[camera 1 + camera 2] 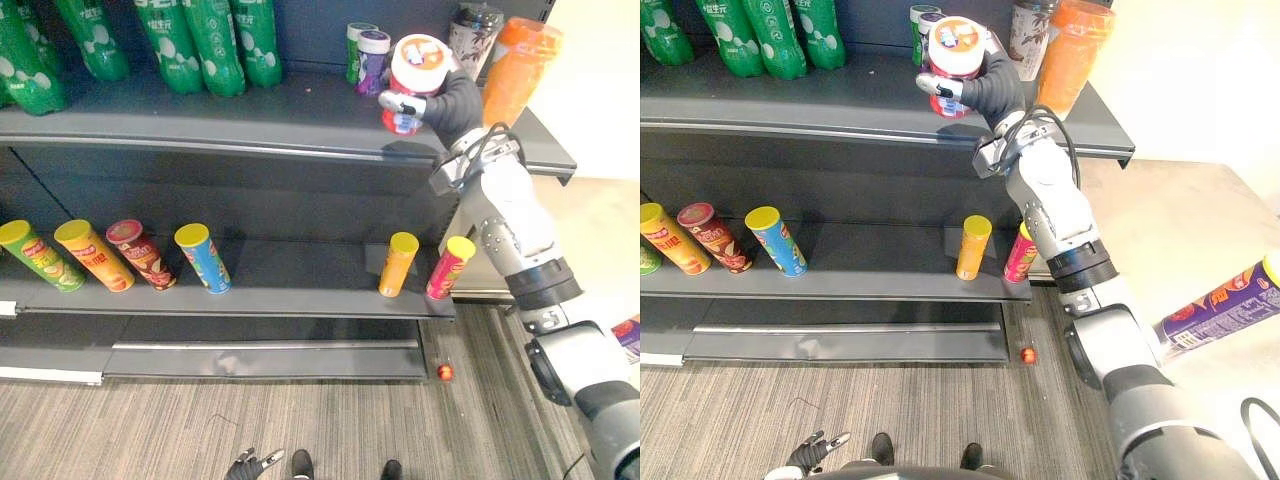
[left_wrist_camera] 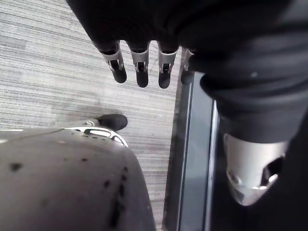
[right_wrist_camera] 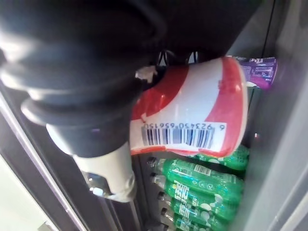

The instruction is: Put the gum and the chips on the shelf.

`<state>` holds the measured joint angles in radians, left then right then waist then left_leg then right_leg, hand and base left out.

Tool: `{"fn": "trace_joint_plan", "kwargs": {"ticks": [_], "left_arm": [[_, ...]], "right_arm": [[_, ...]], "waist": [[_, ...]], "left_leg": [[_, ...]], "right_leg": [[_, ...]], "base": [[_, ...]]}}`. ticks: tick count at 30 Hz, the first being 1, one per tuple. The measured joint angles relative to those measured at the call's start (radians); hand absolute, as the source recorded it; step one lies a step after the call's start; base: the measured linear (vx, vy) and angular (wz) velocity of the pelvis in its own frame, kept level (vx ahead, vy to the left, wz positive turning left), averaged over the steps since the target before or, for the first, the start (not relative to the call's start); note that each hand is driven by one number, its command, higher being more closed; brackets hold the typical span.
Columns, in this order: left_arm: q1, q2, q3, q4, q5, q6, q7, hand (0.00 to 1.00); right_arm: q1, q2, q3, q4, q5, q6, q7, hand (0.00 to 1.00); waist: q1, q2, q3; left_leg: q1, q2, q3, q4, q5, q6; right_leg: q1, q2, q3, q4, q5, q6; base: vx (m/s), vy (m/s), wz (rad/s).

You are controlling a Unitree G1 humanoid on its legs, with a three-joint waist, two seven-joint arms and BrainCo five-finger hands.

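My right hand (image 1: pixel 452 104) is raised to the top shelf (image 1: pixel 250 125) and shut on a red-and-white gum jar (image 1: pixel 418 64) with a white lid. The jar (image 3: pixel 192 115) leans in the hand (image 3: pixel 72 72) at the shelf's front right edge; whether it touches the shelf I cannot tell. On the middle shelf stand a yellow chips can (image 1: pixel 398 264) and a pink chips can with a yellow lid (image 1: pixel 449 268), right below the arm. Down by the floor hangs my left hand (image 1: pixel 250 466), its fingers (image 2: pixel 139 70) straight and holding nothing.
Green and purple jars (image 1: pixel 366 55) stand just behind the held jar, with an orange bottle (image 1: pixel 520 65) to its right and green bottles (image 1: pixel 210 40) to the left. Several more chips cans (image 1: pixel 110 255) lean on the middle shelf's left. A purple can (image 1: pixel 1225 305) stands at far right.
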<state>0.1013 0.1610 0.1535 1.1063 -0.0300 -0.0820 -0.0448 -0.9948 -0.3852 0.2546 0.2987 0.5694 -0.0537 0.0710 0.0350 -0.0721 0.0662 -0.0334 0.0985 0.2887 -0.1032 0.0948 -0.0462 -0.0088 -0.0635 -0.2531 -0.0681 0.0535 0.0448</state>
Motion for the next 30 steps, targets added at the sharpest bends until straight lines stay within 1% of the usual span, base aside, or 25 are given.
{"fn": "trace_joint_plan", "kwargs": {"ticks": [2, 6, 10, 14, 21, 23, 29, 30], "left_arm": [[-0.001, 0.0, 0.0, -0.001, -0.006, 0.0, 0.0, 0.0], [-0.008, 0.001, 0.001, -0.001, -0.007, 0.006, 0.0, 0.0], [-0.018, 0.0, 0.004, -0.002, -0.008, 0.006, 0.0, 0.0], [-0.029, -0.001, 0.01, -0.005, -0.008, 0.006, 0.0, 0.0], [-0.03, -0.002, 0.01, -0.02, -0.008, 0.006, 0.0, 0.0], [-0.03, -0.002, 0.01, -0.033, -0.008, 0.005, 0.0, 0.0], [-0.035, -0.002, 0.01, -0.033, -0.009, 0.005, 0.001, 0.0], [-0.038, -0.002, 0.01, -0.034, -0.009, 0.005, 0.001, 0.0]], "right_arm": [[-0.019, 0.002, 0.0, 0.04, 0.0, 0.005, -0.001, 1.0], [-0.037, 0.003, 0.0, 0.079, -0.002, 0.028, -0.008, 1.0], [-0.084, 0.011, -0.001, 0.148, -0.002, 0.033, -0.023, 1.0], [-0.119, 0.018, -0.007, 0.189, -0.005, 0.038, -0.029, 1.0], [-0.144, 0.057, -0.032, 0.258, -0.022, 0.044, -0.042, 1.0], [-0.156, 0.068, -0.062, 0.267, -0.023, 0.044, -0.045, 1.0], [-0.162, 0.092, -0.074, 0.267, -0.026, 0.044, -0.047, 1.0], [-0.163, 0.092, -0.074, 0.268, -0.046, 0.045, -0.047, 1.0]], "waist": [[0.003, -0.008, 0.005], [0.008, -0.012, 0.009], [0.01, -0.013, 0.02], [0.023, -0.015, 0.037], [0.024, -0.016, 0.051], [0.024, -0.016, 0.059], [0.025, -0.015, 0.061], [0.025, -0.015, 0.064]], "left_leg": [[-0.001, 0.0, -0.001, 0.0, 0.0, 0.0], [-0.009, -0.001, -0.014, 0.0, -0.001, -0.004], [-0.017, 0.0, -0.025, 0.0, 0.002, -0.006], [-0.019, -0.001, -0.028, 0.0, 0.002, -0.006], [-0.021, -0.001, -0.034, 0.0, 0.006, -0.002], [-0.023, -0.001, -0.037, 0.0, 0.007, -0.002], [-0.024, 0.0, -0.038, 0.0, 0.007, -0.002], [-0.024, 0.0, -0.04, 0.0, 0.007, -0.002]], "right_leg": [[0.0, 0.0, -0.001, 0.0, 0.0, 0.0], [-0.001, 0.0, -0.014, -0.001, 0.0, 0.0], [-0.004, 0.001, -0.022, -0.002, 0.0, 0.0], [-0.004, 0.001, -0.025, -0.002, 0.0, 0.0], [-0.003, 0.002, -0.035, -0.002, 0.0, 0.0], [-0.003, 0.002, -0.037, -0.002, 0.0, 0.0], [-0.003, 0.002, -0.038, -0.003, 0.0, 0.0], [-0.003, 0.002, -0.039, -0.003, 0.0, 0.0]], "base": [[0.04, 0.0, 0.01], [0.04, 0.001, 0.06], [0.03, -0.002, 0.1], [0.04, 0.001, 0.02], [0.05, 0.0, 0.03], [0.03, 0.005, 0.04], [0.04, 0.003, 0.01], [0.03, 0.005, 0.03]]}}
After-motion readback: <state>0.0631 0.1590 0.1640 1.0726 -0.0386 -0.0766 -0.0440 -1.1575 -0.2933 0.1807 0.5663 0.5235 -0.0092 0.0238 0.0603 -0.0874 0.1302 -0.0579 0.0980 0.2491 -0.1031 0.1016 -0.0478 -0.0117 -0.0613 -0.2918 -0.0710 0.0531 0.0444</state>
